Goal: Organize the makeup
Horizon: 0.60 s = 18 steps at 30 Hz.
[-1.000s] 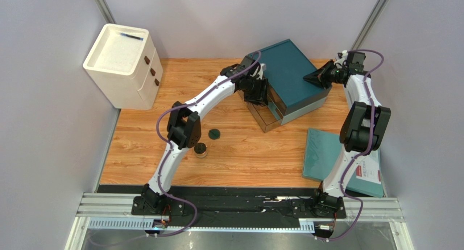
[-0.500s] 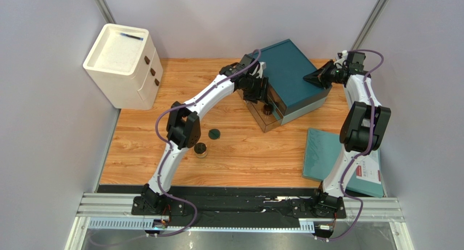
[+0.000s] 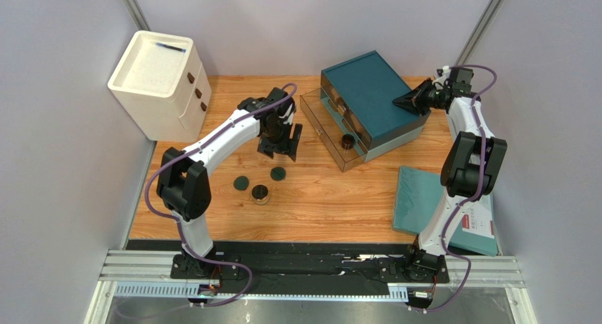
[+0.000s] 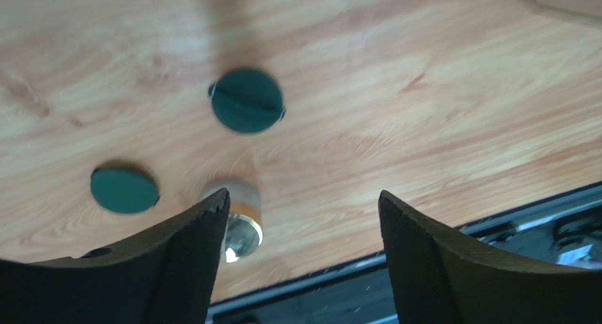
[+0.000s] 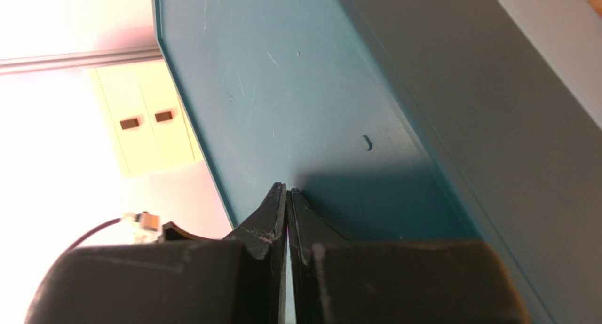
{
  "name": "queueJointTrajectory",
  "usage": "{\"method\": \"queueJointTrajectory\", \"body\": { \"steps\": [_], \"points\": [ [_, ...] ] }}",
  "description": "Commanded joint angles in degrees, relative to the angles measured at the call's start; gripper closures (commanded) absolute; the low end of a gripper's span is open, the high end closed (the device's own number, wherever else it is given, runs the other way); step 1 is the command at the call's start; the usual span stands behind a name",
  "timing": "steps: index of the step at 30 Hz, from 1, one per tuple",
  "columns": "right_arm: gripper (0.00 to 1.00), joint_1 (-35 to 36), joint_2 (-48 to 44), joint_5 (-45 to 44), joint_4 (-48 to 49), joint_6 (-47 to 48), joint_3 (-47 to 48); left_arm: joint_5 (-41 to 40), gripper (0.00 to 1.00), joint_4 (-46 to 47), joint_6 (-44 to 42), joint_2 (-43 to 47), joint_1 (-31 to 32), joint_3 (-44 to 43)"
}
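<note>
Two dark green round discs lie on the wooden table, with a small round jar in front of them. A dark round jar sits in the open clear drawer of the teal box. My left gripper is open and empty above the table, behind the discs. In the left wrist view the discs and the jar show beyond my open fingers. My right gripper is shut, its tips against the teal box top.
A white drawer cabinet stands at the back left. A teal lid or tray lies at the right by the right arm's base. Grey walls close in on both sides.
My left gripper has pulled back from the open drawer to the left and toward the discs, leaving a dark round jar in the drawer. The second disc is now uncovered. The right arm has not moved.
</note>
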<state>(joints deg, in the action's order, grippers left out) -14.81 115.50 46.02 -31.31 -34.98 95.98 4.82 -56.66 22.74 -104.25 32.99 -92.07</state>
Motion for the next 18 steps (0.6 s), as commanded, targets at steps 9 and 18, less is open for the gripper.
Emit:
{"method": "queueJointTrajectory", "body": {
  "steps": [9, 18],
  "points": [
    [0.94, 1.2, 3.9, -9.0, -11.8, 7.0, -6.6, -4.6, 0.01, -5.8, -2.3, 3.9, 0.7, 11.2],
    [0.94, 1.3, 3.9, -8.5, -11.8, 7.3, -7.0, -4.7, 0.02, -4.5, 1.3, -0.6, 0.7, 16.4]
  ]
}}
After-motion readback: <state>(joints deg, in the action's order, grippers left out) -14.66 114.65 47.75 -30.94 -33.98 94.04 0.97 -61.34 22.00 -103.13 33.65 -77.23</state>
